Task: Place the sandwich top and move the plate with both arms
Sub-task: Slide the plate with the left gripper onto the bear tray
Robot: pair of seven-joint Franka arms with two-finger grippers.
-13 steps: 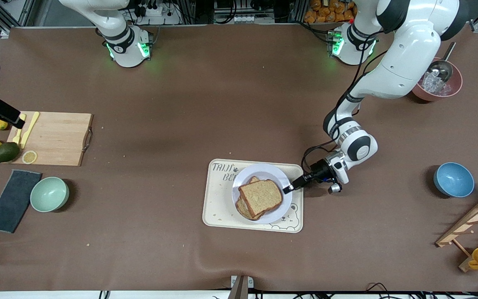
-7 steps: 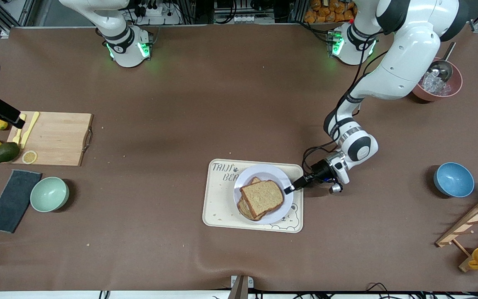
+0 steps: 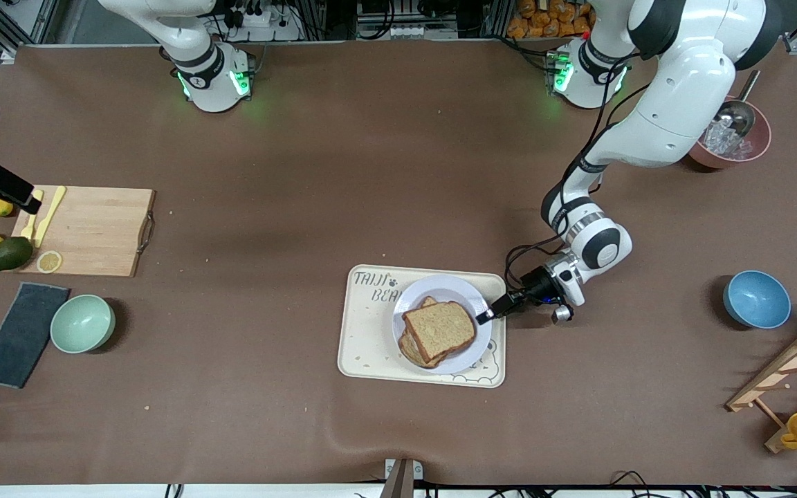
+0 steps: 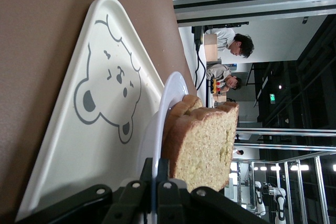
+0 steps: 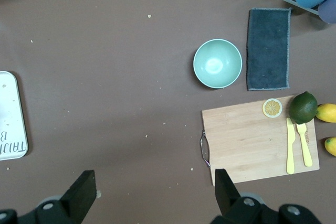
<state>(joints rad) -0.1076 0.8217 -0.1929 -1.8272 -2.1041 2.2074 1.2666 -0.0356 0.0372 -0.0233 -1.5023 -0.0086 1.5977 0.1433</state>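
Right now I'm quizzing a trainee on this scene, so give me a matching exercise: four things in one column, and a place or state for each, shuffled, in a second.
Things:
1. sandwich top
2. plate
3. left gripper
4. right gripper

Places or states:
A. open, high over the bare table
B. on the bear tray
C. shut on the plate's rim
D. lying on the lower slice

Pairs: 1-D, 2-B, 3-C, 4-A
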